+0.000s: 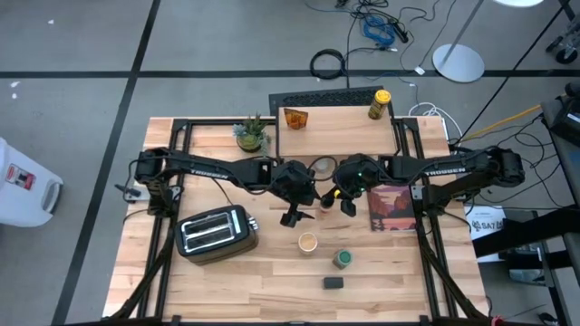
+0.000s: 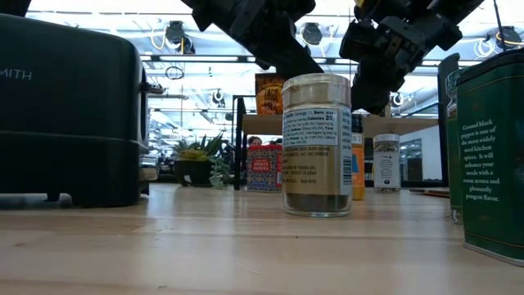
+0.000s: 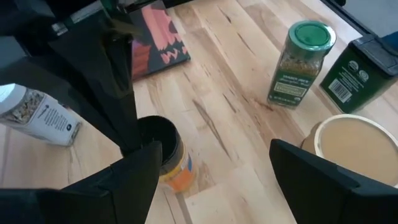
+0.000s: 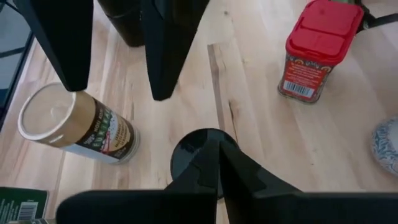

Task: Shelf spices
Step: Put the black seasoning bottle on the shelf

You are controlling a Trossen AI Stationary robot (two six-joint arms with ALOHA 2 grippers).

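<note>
Spices wait on your counter (image 1: 227,272). The black-capped orange jar (image 3: 166,158) stands upright just below both pincers, at 6 o'clock. Your left pincer (image 3: 211,171) is spread wide over it. Your right pincer (image 4: 214,165) is clenched, holding nothing.

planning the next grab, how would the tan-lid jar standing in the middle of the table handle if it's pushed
The tan-lid jar stands upright, taller than wide, so a high push may tip it. Its round body would probably roll once down. It looks like smooth clear glass or plastic, possibly slippery.
</note>
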